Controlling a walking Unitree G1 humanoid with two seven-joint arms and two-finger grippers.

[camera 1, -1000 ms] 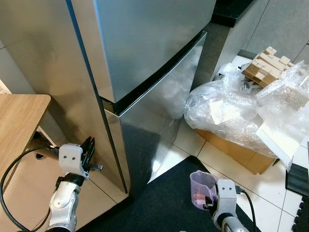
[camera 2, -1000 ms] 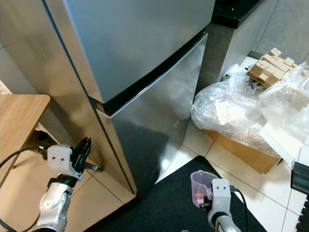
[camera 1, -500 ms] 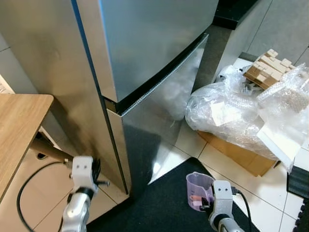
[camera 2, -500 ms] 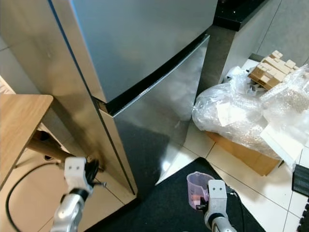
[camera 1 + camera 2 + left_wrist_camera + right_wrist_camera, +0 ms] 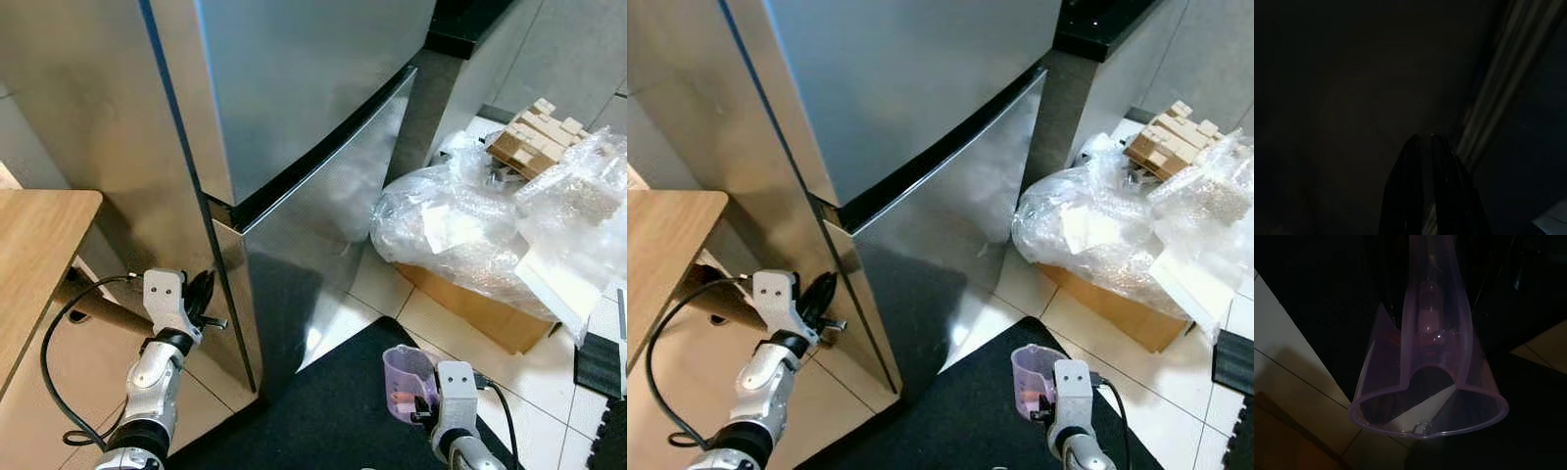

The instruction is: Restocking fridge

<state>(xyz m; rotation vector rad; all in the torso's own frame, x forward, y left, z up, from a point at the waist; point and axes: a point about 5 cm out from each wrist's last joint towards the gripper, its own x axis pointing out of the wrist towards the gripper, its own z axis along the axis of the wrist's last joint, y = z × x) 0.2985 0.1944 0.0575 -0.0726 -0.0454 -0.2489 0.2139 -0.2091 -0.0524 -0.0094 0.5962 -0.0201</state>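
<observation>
The left gripper (image 5: 206, 299), fingers seemingly together in a dark wrist view, is pressed at the fridge (image 5: 294, 108) door's left edge. The purple cup (image 5: 407, 370), clamped in the right gripper (image 5: 423, 397), is best kept upright while the edge is hooked and pulled open.

Two silver arms, jointed, with dark bands between the segments. Left gripper (image 5: 201, 299): pale grey boxy wrist housing with small dark screw holes on its face, two long black fingers (image 5: 1425, 196), glossy and tapered, a short metal pin projecting at the side. Black cable looping from the housing back toward the forearm. Right gripper (image 5: 421, 397): matching pale grey housing with dark screw holes, a thin black cable curving off its outer side.
</observation>
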